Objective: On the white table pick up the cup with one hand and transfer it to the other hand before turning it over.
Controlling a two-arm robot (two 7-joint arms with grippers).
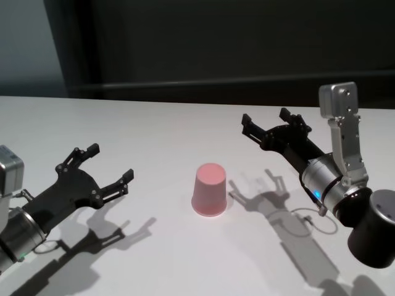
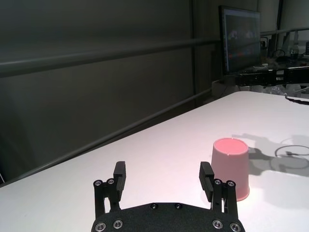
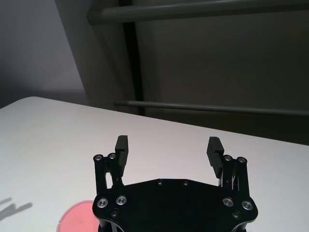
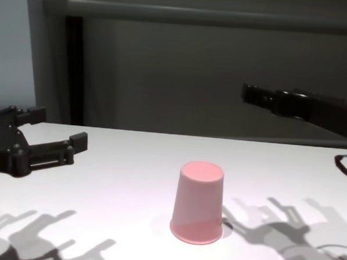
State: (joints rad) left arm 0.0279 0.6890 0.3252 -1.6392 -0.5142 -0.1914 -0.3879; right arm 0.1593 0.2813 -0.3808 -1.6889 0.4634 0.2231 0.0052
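The salmon-pink cup [image 1: 210, 190] stands upside down, rim down, near the middle of the white table [image 1: 154, 123]. It also shows in the chest view [image 4: 199, 201] and the left wrist view [image 2: 231, 166]. Only a sliver of the cup [image 3: 77, 220] appears under the right wrist camera. My left gripper [image 1: 111, 162] hovers open to the cup's left, a hand's width away, nothing between its fingers. My right gripper [image 1: 265, 118] hangs open above the table, behind and to the right of the cup, also empty. Neither gripper touches the cup.
A dark wall with horizontal rails [image 4: 197, 15] runs behind the table's far edge. A monitor [image 2: 240, 43] stands beyond the table on the right side. The shadow of a thin cable loop [image 2: 292, 153] lies on the table right of the cup.
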